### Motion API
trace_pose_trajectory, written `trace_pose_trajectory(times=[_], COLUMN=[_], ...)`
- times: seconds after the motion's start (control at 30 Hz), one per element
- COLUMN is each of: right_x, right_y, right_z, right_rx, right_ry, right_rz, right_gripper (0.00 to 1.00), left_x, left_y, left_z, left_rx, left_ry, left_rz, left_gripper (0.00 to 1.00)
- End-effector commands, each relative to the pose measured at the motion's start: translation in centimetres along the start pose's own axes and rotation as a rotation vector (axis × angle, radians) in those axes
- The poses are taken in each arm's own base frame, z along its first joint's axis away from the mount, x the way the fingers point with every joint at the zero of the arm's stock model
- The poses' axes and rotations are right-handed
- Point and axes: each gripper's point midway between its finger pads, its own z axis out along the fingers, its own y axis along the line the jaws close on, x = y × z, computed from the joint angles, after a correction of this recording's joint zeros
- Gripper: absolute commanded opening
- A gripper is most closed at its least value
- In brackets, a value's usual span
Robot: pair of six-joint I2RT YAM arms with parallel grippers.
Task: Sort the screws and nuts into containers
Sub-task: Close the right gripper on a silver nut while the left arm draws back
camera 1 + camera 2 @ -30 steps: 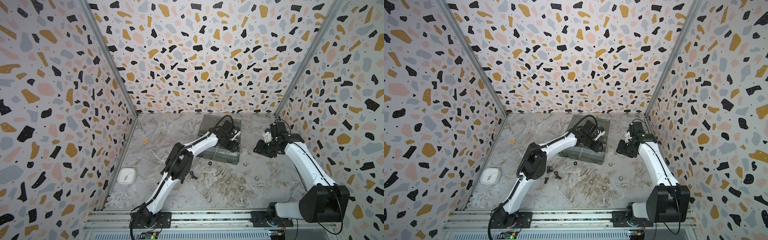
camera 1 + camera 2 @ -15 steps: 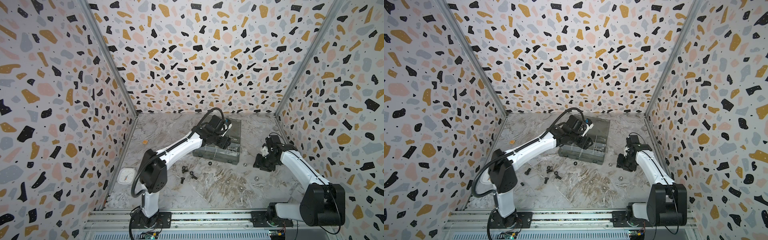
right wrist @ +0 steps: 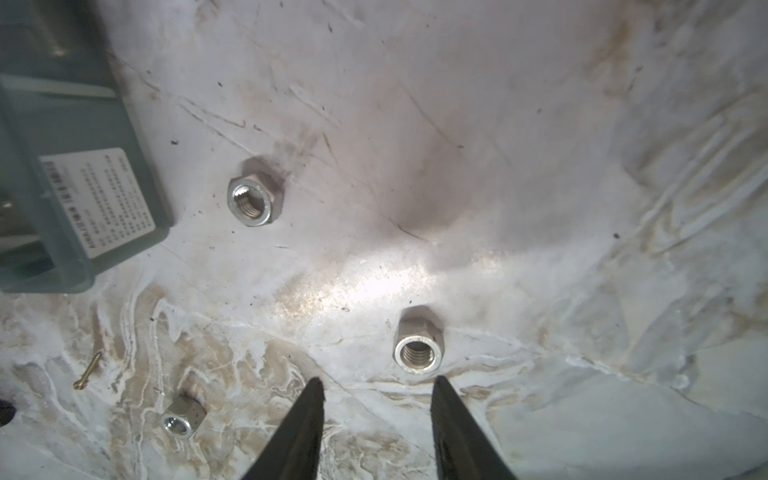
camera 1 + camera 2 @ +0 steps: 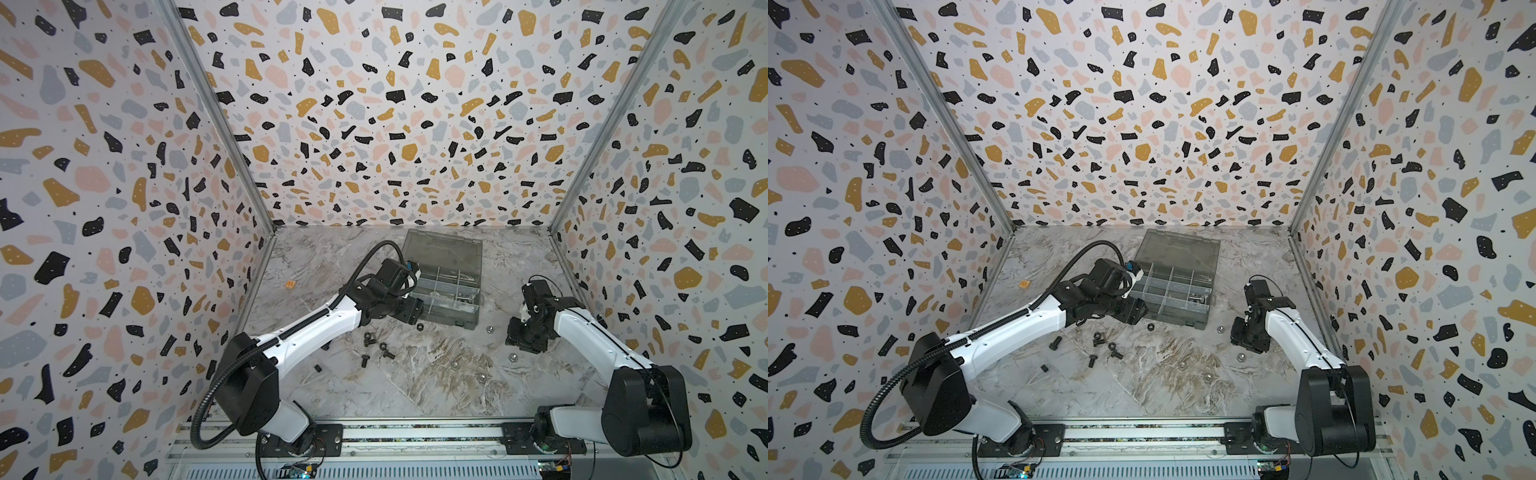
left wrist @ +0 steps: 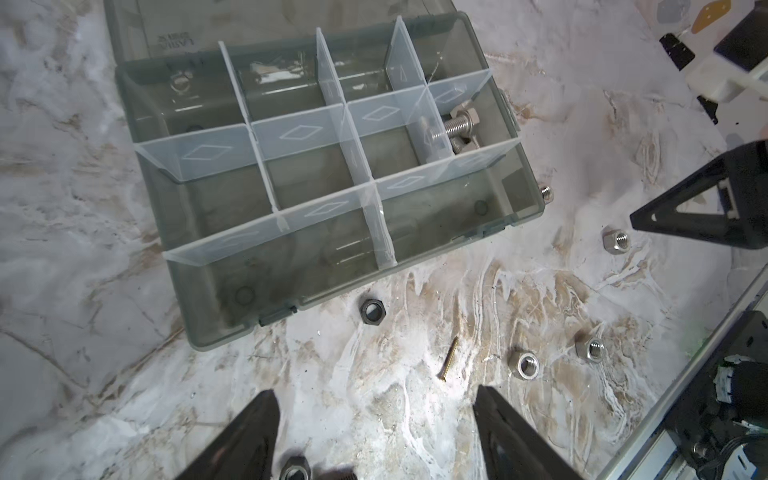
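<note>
Left wrist view — left gripper (image 5: 374,390) spread wide, empty, above the counter (image 5: 83,374); black nut (image 5: 373,311) just beside the open grey box (image 5: 216,316), silver bolt (image 5: 457,124) in an end compartment. Right wrist view — right gripper (image 3: 379,379) narrowly parted, empty, silver nut (image 3: 415,345) just ahead of its tips. Black screws (image 4: 382,346) loose on the counter.

Organiser box (image 4: 455,318) rear centre; screws (image 4: 388,354) before it, left; nuts (image 4: 482,377) right; bolt (image 5: 457,124), perhaps two, inside.
</note>
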Motion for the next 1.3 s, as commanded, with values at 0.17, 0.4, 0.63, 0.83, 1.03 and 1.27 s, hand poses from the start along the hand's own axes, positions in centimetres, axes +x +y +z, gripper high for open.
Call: trace_pose_trajectory(times=[0.17,0.4,0.63,0.83,1.03,1.27], right_x=[2.0,2.1,1.8,1.7,1.4,1.4], right_y=[-1.7,-2.5,-2.5,-1.9,-1.7,-1.7], right_z=[0.8,1.3,2.1,2.9,3.3,3.8], right_rx=[0.109,0.154,0.164,0.137,0.136,0.135], right_ry=[0.006,-0.004,0.01,0.03,0.034,0.044], right_rz=[0.089,0.107,0.099,0.099,0.091,0.087], right_gripper=[0.45,0.45,0.44,0.43,0.42,0.42], left_x=[-2.4,-1.8,-1.2,-1.0,-0.9,-1.2], left_y=[-0.3,0.0,0.4,0.7,1.0,1.0], left_z=[-1.7,-2.2,-2.4,-2.4,-2.5,-2.7], left_rx=[0.037,0.033,0.03,0.03,0.028,0.036], left_ry=[-0.104,-0.098,-0.087,-0.081,-0.081,-0.085], left_rz=[0.005,0.015,0.017,0.017,0.016,0.022], left_gripper=[0.76,0.76,0.76,0.76,0.76,0.85])
